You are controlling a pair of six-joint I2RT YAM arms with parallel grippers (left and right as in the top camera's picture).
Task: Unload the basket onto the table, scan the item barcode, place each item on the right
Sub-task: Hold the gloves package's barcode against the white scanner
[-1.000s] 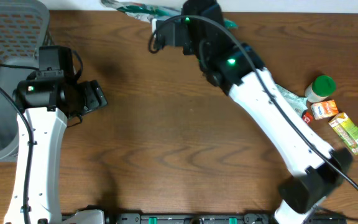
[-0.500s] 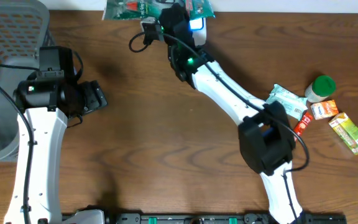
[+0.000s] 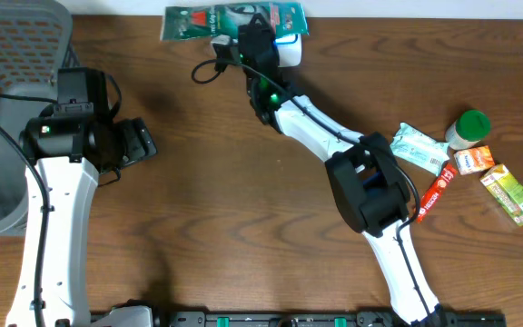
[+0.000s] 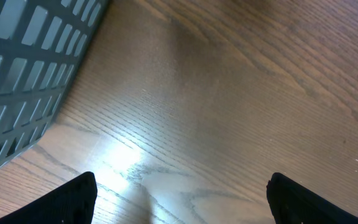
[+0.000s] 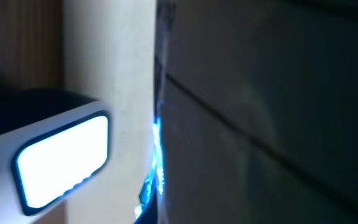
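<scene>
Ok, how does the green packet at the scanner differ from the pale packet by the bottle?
The dark green packet is vividly printed and longer; the pale packet is whitish mint and shorter. The dark green packet is gripped by the right fingers beside the scanner; the pale packet lies loose near the bottle. Both are flat pouches.

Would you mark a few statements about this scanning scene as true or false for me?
1. The left hand is open and empty. True.
2. The right hand holds a green packet beside the scanner. True.
3. The scanner is unlit. False: its window glows white.
4. The green-capped bottle sits next to the basket. False: the bottle is at the table's right side, by an orange box; the basket is at the far left.
</scene>
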